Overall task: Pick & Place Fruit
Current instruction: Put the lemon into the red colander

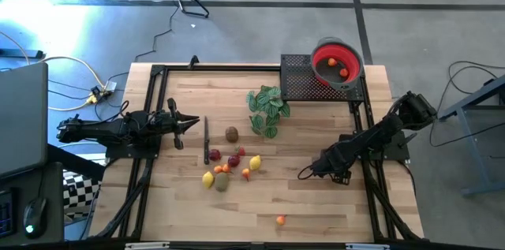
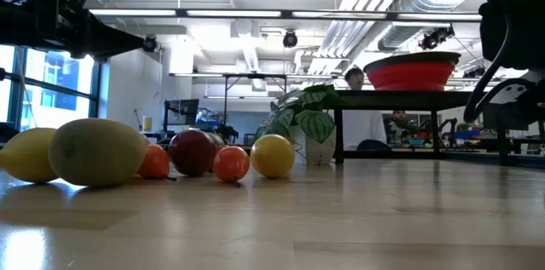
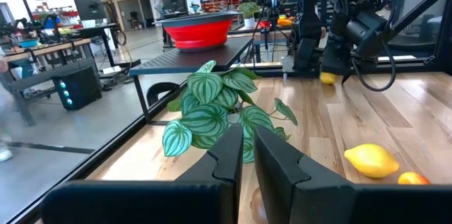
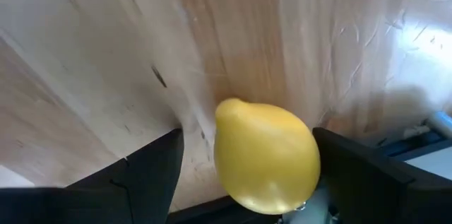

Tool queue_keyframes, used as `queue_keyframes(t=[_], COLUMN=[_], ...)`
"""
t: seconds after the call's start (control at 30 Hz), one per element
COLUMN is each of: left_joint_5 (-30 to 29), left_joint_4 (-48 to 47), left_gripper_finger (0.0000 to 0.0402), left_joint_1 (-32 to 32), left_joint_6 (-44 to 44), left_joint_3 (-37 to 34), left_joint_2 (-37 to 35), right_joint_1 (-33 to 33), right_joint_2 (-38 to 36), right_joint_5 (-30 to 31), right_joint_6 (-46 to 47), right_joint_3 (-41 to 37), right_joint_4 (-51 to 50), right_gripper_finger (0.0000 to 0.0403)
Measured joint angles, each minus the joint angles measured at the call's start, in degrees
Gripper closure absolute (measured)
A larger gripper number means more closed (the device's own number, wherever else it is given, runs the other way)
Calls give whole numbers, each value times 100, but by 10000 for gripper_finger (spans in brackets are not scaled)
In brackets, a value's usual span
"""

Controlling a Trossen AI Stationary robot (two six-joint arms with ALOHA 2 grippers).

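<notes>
A yellow lemon (image 4: 266,157) sits between the wide-spread fingers of the right gripper (image 1: 306,173), low over the table (image 1: 331,218) toward its right edge. The fingers flank the lemon with a gap on at least 1 side, so it does not look clamped yet. To do this step well, the gripper should probably settle until the fingers bracket the lemon's widest part, then close evenly so the round fruit is not squeezed out sideways.

The rest of the fruit (image 1: 229,168) lies in a loose cluster near the table's middle, with 1 orange piece (image 1: 281,220) alone near the front edge. At least 2 pieces already lie in the red bowl (image 1: 322,53) on the black stand (image 1: 296,80) at the back right corner. The left gripper (image 1: 192,122) waits clenched and empty near the left edge.

The right wrist view shows the lemon between the fingers; from above the arm hides it. The low view shows the cluster resting on the wood, and the left wrist view shows a leafy sprig (image 3: 212,111) ahead.
</notes>
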Motion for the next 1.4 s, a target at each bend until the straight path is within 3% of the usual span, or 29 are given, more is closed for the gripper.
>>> queue_keyframes(t=[0.47, 1.1, 1.4], left_joint_5=[2, 26, 21], left_joint_4=[-1, -2, -2], left_gripper_finger=[368, 368, 368], left_joint_1=[2, 0, 0], left_joint_6=[0, -2, 0], left_joint_3=[0, 0, 0], left_joint_2=[0, 0, 0], right_joint_1=[-1, -1, -1], right_joint_2=[0, 0, 0], right_joint_5=[16, -10, -21], right_joint_6=[80, 85, 226], right_joint_3=[0, 2, 2], right_joint_4=[-15, -20, -19], right_gripper_finger=[101, 189, 188])
